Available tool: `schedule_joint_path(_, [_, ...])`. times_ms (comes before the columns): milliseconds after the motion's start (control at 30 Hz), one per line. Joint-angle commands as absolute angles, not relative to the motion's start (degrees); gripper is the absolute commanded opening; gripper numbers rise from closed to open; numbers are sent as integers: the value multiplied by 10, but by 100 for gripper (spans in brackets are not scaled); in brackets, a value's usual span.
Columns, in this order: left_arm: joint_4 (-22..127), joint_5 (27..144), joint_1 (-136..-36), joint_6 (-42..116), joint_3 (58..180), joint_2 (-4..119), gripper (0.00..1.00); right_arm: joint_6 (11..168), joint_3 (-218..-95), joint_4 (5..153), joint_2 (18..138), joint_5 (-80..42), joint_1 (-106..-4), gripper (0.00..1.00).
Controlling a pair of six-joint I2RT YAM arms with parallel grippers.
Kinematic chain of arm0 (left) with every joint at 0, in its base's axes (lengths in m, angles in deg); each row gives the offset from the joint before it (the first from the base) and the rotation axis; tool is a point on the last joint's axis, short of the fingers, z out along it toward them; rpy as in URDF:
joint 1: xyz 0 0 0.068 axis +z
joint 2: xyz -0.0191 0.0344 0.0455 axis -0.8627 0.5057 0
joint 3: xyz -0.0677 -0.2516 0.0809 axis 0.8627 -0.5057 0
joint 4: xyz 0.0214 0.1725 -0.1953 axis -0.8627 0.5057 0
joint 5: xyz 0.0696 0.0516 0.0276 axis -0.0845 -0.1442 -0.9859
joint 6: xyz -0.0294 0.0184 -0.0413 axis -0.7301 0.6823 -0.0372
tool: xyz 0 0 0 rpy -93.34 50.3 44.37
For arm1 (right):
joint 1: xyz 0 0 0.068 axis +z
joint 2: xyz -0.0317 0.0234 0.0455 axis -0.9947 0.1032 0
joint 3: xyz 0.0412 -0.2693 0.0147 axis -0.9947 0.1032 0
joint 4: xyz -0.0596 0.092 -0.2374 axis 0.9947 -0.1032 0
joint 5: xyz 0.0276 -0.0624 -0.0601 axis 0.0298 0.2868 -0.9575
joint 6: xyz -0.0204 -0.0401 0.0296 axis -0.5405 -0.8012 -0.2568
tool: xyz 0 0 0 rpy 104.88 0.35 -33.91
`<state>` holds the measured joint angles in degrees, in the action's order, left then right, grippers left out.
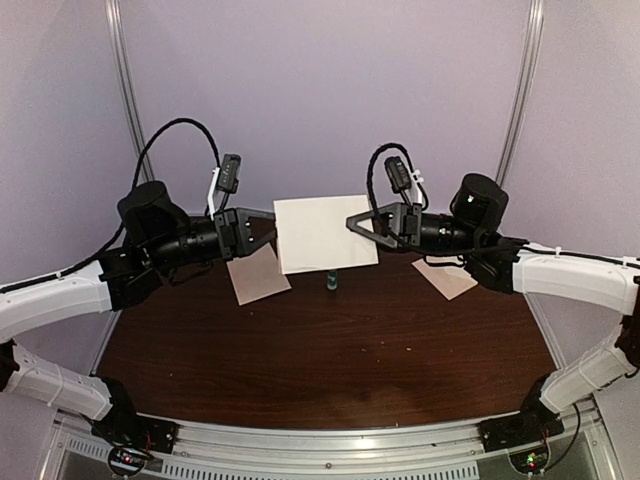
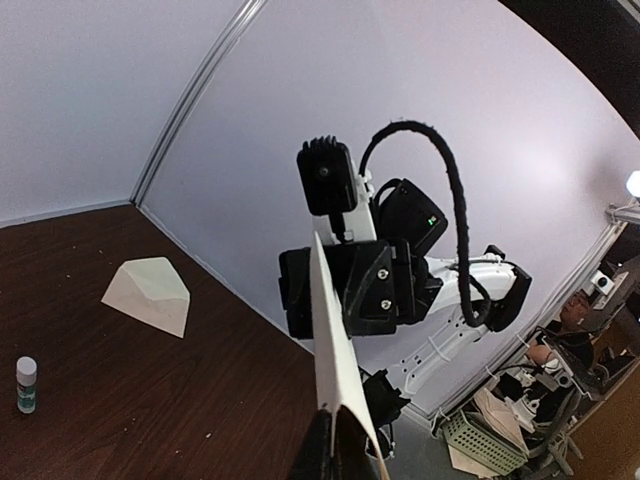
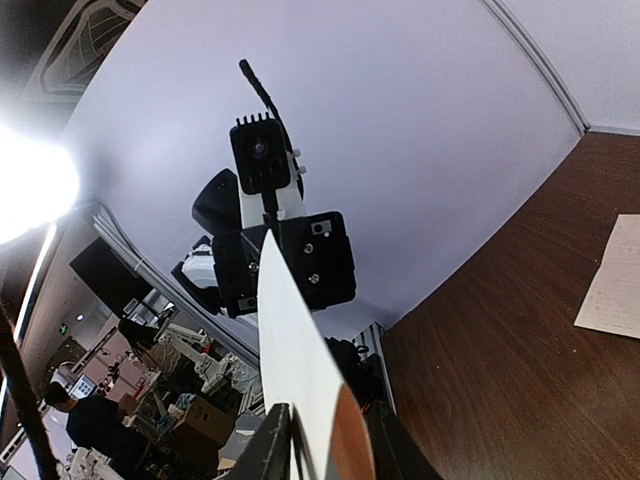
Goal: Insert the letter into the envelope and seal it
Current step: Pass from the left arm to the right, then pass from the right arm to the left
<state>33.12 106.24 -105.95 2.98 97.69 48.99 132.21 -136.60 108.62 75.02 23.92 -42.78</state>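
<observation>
Letter point(image 1: 322, 232) edges — left hand point(image 1: 268, 226) pinches, right hand point(image 1: 358, 228) straddles.

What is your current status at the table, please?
Left end effector shut on white sheet, held aloft. Right end effector at its opposite edge, grip unclear. Envelope lying flat, untouched; glue stick upright nearby.

Built of white tubular links point(image 1: 60, 300), black cylindrical joint motors point(image 1: 480, 200), looped braided black cables point(image 2: 455, 190), finned black wrist cameras point(image 2: 325, 175), screw-fastened boxy black housings point(image 3: 320, 260), green status light point(image 2: 431, 221).
</observation>
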Motion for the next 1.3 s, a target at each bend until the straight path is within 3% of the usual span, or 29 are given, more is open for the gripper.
schedule_joint_path(0, [325,1054,-1055,43,990,491,0,1369,-1356,1179,746,256,-425,20])
schedule_joint_path(100, [355,1014,-1055,54,989,481,0,1355,-1358,1162,742,243,-427,1])
schedule_joint_path(367, [457,905,-1049,75,984,419,40,1295,-1344,1072,700,180,-449,0])
schedule_joint_path(533, [508,866,-1040,82,992,392,57,1176,-1385,869,693,109,-459,0])
schedule_joint_path(633, [527,860,-1038,98,1007,388,76,1120,-1412,769,699,76,-460,0])
schedule_joint_path(700, [542,860,-1038,116,1023,397,83,1098,-1422,729,704,82,-459,0])
schedule_joint_path(800, [580,883,-1038,155,1057,427,87,1081,-1431,695,711,108,-459,0])
schedule_joint_path(1267, [643,1038,-1080,293,1135,565,89,1061,-1479,646,726,248,-430,0])
